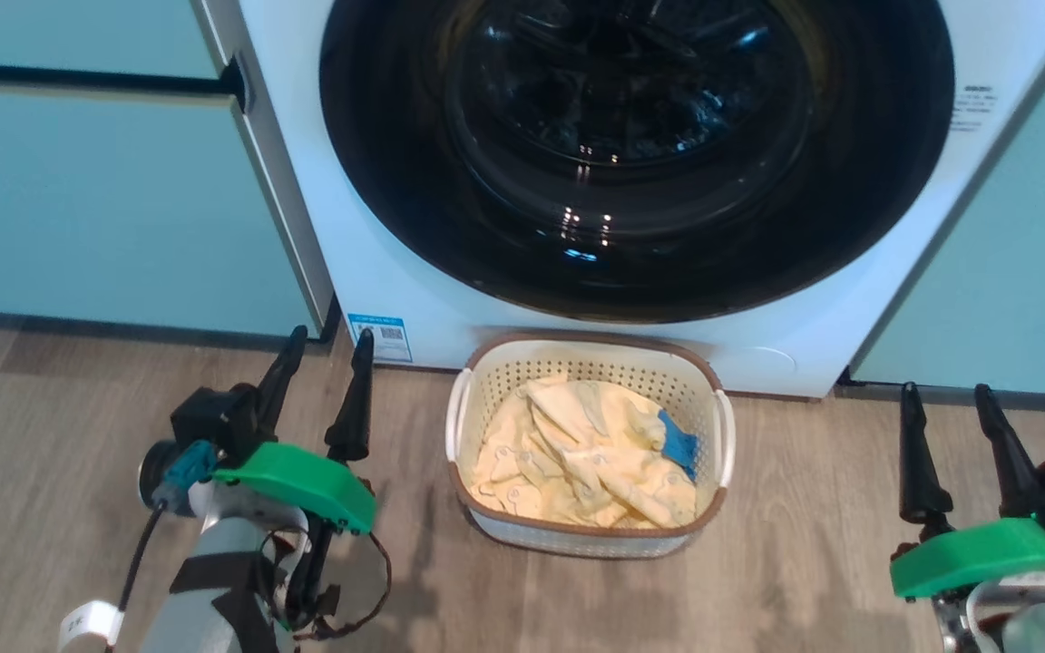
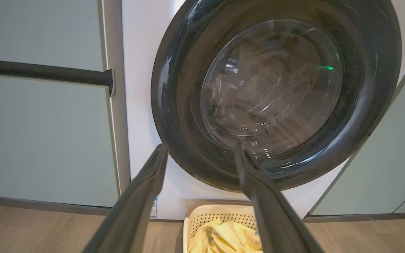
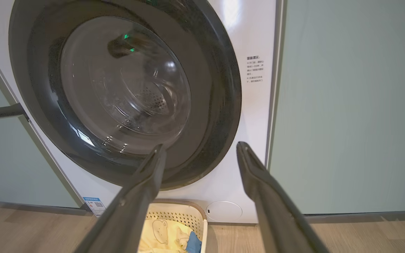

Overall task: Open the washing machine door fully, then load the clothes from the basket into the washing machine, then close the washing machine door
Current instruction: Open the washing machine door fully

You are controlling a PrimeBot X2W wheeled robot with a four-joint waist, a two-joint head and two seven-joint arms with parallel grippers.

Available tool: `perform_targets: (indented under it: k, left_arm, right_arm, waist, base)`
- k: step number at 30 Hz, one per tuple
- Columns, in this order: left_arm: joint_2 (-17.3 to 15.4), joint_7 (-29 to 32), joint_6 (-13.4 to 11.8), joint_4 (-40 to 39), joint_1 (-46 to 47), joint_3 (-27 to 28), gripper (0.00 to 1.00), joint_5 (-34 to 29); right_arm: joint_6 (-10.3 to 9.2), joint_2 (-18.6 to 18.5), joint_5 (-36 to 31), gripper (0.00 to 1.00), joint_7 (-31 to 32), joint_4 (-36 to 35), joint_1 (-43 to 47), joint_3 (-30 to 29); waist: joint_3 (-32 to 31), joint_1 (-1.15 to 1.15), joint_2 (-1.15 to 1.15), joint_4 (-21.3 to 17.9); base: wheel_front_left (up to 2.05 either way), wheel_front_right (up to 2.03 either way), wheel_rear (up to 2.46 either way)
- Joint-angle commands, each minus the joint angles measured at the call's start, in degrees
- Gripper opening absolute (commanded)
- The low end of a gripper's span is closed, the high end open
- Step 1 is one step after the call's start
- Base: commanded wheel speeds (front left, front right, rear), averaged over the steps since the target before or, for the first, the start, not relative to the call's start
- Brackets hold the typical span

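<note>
Round glossy-black washing machine door (image 1: 636,154), bulging glass, shut flush, faces the robot on white washing machine (image 1: 323,181). Perforated cream basket (image 1: 595,367) at its 6 o'clock on wood floor (image 1: 831,508), mouth up. Crumpled yellow clothes (image 1: 577,453) inside, blue trim at 3. Left gripper (image 1: 330,337) and right gripper (image 1: 947,392) spread wide, empty, fingers toward 12.

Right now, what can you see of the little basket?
The basket is a small cream plastic tub with holey sides, a brown rim and white side handles. It stands upright on the wooden floor, right in front of the washing machine, holding crumpled yellow clothes with a blue bit.
</note>
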State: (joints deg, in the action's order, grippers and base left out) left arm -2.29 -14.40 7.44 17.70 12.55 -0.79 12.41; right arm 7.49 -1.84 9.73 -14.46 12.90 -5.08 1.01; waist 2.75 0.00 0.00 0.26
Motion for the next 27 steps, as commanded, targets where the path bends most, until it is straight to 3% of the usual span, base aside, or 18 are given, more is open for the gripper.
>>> perform_targets:
  k: [1, 19, 27]
  left_arm:
    - [-0.8, -0.6, 0.0, -1.9, 2.8, 1.5, 1.0, 0.5]
    - [-1.1, -0.6, 0.0, -2.6, 2.7, 1.0, 1.0, 1.7]
    - [-1.1, -0.6, 0.0, -1.9, 2.4, 1.0, 1.0, 2.0]
  right_arm:
    - [0.0, -1.0, -0.2, 1.0, -0.5, -1.5, -2.8, 1.4]
    - [0.0, -1.0, 0.1, 1.0, -0.5, -1.3, -2.6, 2.2]
    - [0.0, -1.0, -0.1, 1.0, -0.5, -1.6, -2.4, 1.4]
  waist:
    - [0.1, 0.0, 0.0, 0.0]
    - [-0.1, 0.0, 0.0, -0.7]
    - [-0.3, 0.0, 0.0, -0.9]
  base:
    - [0.96, 1.5, -2.46]
    - [1.05, 1.4, -2.44]
    - [0.75, 0.77, -1.52]
